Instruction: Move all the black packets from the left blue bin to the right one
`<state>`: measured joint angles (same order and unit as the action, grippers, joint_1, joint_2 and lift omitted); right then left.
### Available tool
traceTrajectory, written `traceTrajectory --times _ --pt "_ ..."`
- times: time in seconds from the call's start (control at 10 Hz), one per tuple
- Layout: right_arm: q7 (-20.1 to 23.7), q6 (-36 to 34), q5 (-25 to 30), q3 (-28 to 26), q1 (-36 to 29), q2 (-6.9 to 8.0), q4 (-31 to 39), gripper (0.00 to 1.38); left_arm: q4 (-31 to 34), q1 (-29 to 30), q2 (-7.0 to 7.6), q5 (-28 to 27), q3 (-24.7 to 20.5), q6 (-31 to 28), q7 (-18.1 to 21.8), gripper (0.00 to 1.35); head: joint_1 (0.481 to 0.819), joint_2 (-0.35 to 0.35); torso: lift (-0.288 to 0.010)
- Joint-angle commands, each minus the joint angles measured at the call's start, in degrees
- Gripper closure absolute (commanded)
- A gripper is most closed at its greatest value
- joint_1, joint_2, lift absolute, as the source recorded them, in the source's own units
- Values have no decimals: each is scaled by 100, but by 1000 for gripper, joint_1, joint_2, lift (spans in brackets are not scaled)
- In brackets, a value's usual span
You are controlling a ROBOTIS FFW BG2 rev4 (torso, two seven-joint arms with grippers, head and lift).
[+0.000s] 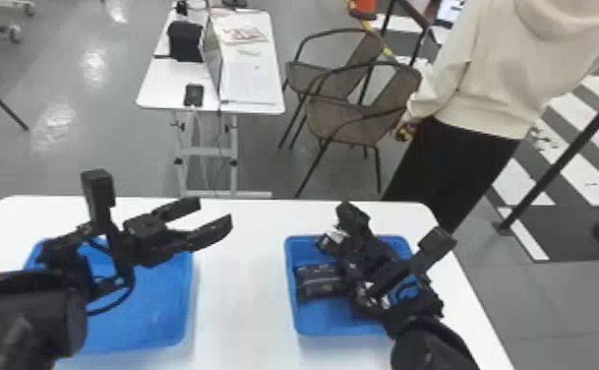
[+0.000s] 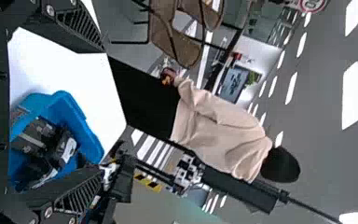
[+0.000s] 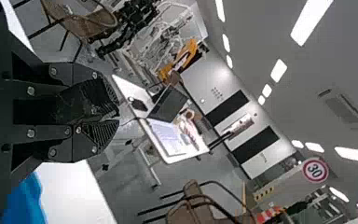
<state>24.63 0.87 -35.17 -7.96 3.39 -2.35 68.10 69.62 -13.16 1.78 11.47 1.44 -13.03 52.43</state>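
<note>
My left gripper (image 1: 215,211) stands open over the table, just past the left blue bin (image 1: 165,300); part of that bin's blue floor shows, the arm covers the rest. Over the right blue bin (image 1: 290,295), my right gripper (image 1: 353,216) points toward the far side, its fingers together. Black packets (image 1: 320,281) lie in this bin, partly under the right arm. In the left wrist view, my left gripper (image 2: 103,107) has its fingers wide apart, with packets (image 2: 33,135) in the right bin beyond. In the right wrist view, my right gripper (image 3: 117,112) has its fingers closed together.
Both bins stand on a white table (image 1: 244,295), with bare tabletop between them. A person stands beyond its far right corner. Farther back are two brown chairs (image 1: 352,118) and a smaller white table (image 1: 165,88) with papers and a black box.
</note>
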Motion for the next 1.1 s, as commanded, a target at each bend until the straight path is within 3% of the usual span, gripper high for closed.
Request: traceTrajectory --times 0.0,0.2,0.4,0.5,0.6,0.7,0.8,0.9,1.0 --pt "6 1 -104 -3 118 -82 -623 1256 588 455 103 180 -408 -59 -31 -1 695 -195 0" --pt "-2 62 28 -47 329 -135 -1379 1105 1195 947 191 567 -628 -182 -294 -1 695 -155 0" --pt "-213 229 740 -399 417 -179 -1581 360 1221 1114 165 760 -804 -59 -321 -1 695 -147 0" --pt "-477 440 1346 -531 312 -179 -1308 102 1221 1149 165 716 -918 99 -321 45 695 -158 0" --pt "-758 748 1751 -540 39 -170 -763 96 1230 1220 165 505 -1067 363 -321 193 695 -170 0" --pt "-846 1082 2094 -540 -392 -135 -87 136 1397 1387 165 303 -1243 459 -330 191 695 -175 0" --pt "-846 1363 2489 -540 -866 -82 625 159 1792 1729 86 110 -1533 178 -435 -1 695 -175 0" --pt "-1004 1539 2691 -548 -1437 -12 1381 180 2144 2037 -90 -303 -1832 213 -567 -1 695 -157 0" --pt "-1171 2136 2744 -548 -1965 147 1847 193 2284 2309 -193 -523 -2096 820 -637 114 695 -133 0"
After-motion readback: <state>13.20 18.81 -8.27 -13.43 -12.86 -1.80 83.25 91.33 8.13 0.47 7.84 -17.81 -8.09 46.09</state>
